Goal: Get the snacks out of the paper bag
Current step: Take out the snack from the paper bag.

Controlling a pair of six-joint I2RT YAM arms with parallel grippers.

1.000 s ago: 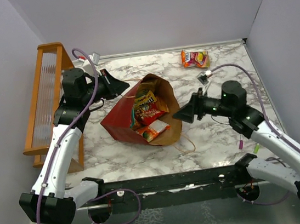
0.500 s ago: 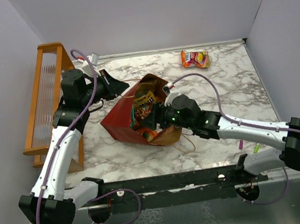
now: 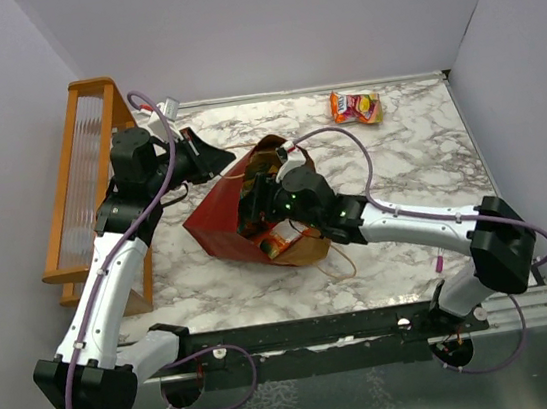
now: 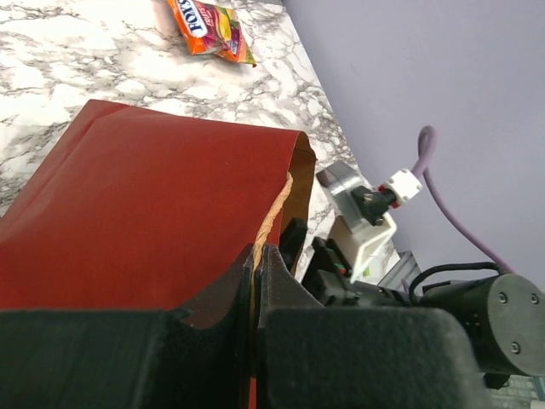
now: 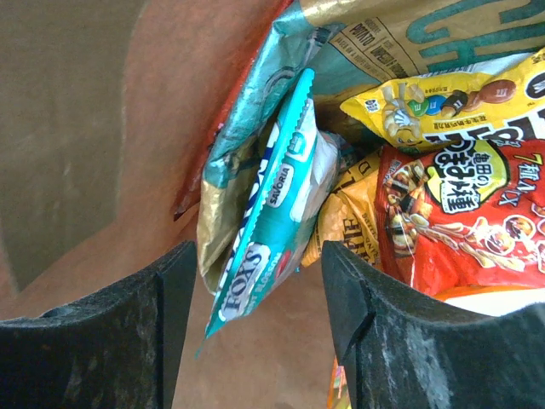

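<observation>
Top external view: the bag [image 3: 213, 217] is lying on its side near the middle of the table [image 3: 401, 178]. Its long axis is running between the left and right edges. Its closed end is pointing toward the left edge, and its open mouth is facing the right edge and tilting upward.

The left gripper [image 3: 215, 160] is reaching in from the far left corner. In the left wrist view, its fingers [image 4: 213, 294] are pressing together, with a tan handle strand pinched between them.

The right gripper [image 5: 258, 264] is reaching into the mouth from the right side. Its fingers are standing apart with nothing clamped.

- A teal packet [image 5: 277, 200] is standing on edge between the fingers. Its long axis is pointing deeper into the bag, and its near tip is sitting in the gap. Whether it is touching a finger cannot be told.
- A yellow packet [image 5: 443, 102] and a red packet [image 5: 460, 213] are lying just beside it, on the right in that view.

A loose packet [image 3: 354, 106] is lying outside the bag near the far right corner, with its long axis along the far edge. A rack [image 3: 89, 178] is standing along the left edge.
</observation>
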